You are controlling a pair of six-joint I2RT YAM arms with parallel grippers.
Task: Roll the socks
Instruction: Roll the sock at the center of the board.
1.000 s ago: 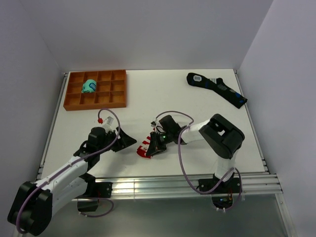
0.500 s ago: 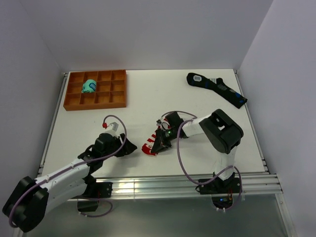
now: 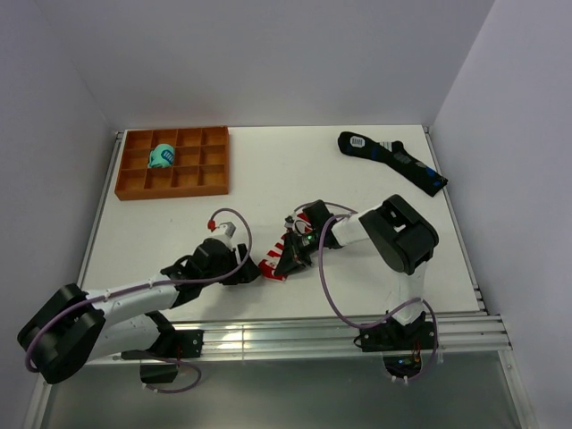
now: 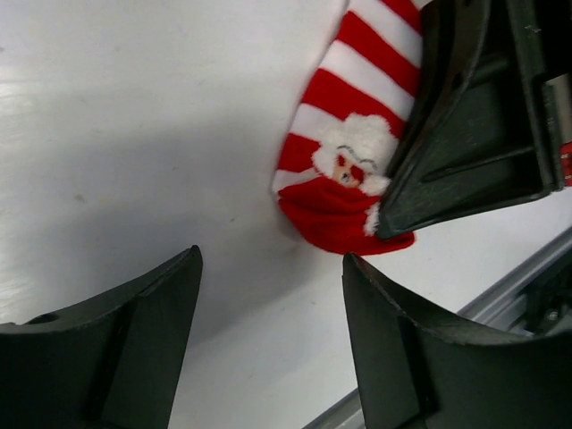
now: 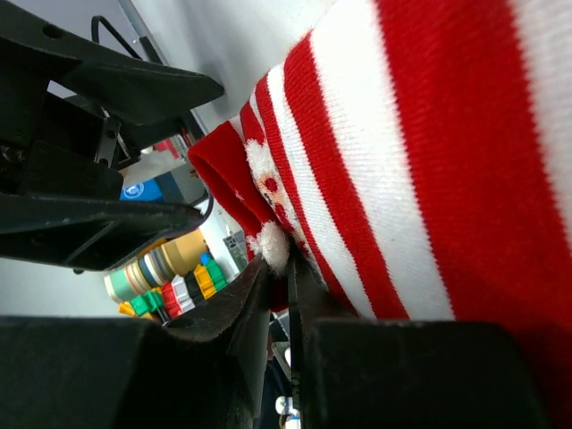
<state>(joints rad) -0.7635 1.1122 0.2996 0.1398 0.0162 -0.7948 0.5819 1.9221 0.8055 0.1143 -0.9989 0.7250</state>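
The socks (image 3: 275, 260) are red and white striped and lie on the white table near the front middle. Their red cuff end with a Santa face (image 4: 344, 170) points at my left gripper. My right gripper (image 3: 291, 257) is shut on the cuff edge; the wrist view shows its jaws pinching the red fabric and a white pompom (image 5: 273, 246). My left gripper (image 3: 247, 275) stands open just left of the socks, its fingertips (image 4: 188, 268) apart on bare table, a short gap from the cuff. The right gripper's finger (image 4: 465, 116) covers the socks' right side.
An orange compartment tray (image 3: 134, 183) at the back left holds a teal sock bundle (image 3: 162, 156). A long black sock with blue patches (image 3: 393, 159) lies at the back right. The table's metal front rail (image 3: 295, 326) runs in front of both grippers.
My left arm has swung lower and to the right, bringing its open gripper up to the cuff end. The right gripper stays shut on the socks, shifted slightly right.
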